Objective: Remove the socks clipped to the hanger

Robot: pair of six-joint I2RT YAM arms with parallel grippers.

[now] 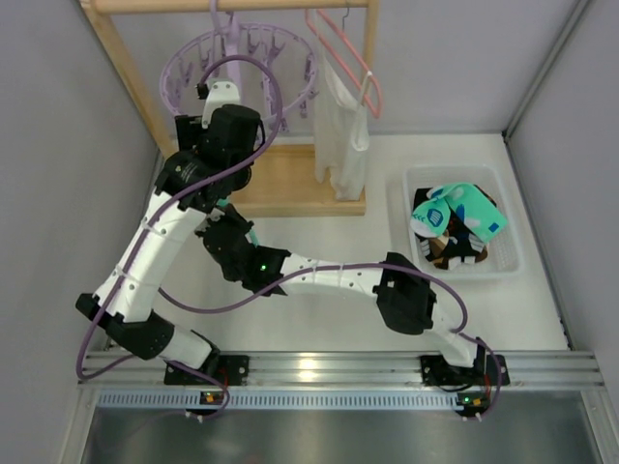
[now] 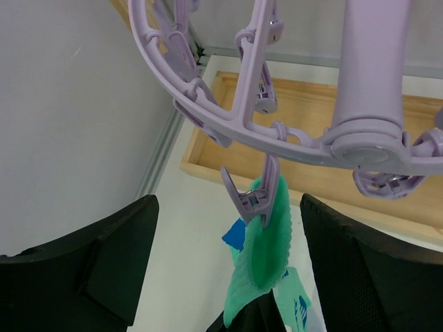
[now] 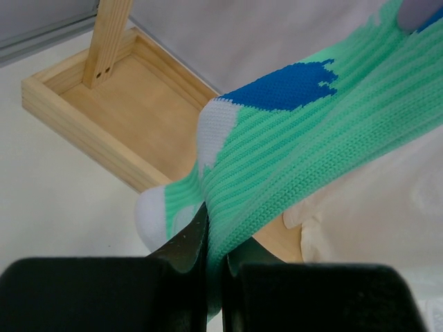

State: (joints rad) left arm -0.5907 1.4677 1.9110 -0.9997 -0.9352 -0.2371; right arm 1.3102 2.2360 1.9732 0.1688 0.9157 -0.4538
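The lavender hanger [image 2: 248, 83] is hanging from the wooden stand [image 1: 290, 179] at the far left of the table [image 1: 542, 319]. One mint sock [image 2: 266, 242] with a blue patch is dangling from a clip [image 2: 250, 200] on the hanger's ring. The left gripper [image 2: 228, 235] is hovering under the ring, its jaws standing wide on either side of that clip and touching neither it nor the sock. The right gripper [image 3: 213, 238] is pinching the sock lower down between closed jaws. Other socks [image 1: 455, 217] are lying in the white bin [image 1: 464, 275] near the table's right edge.
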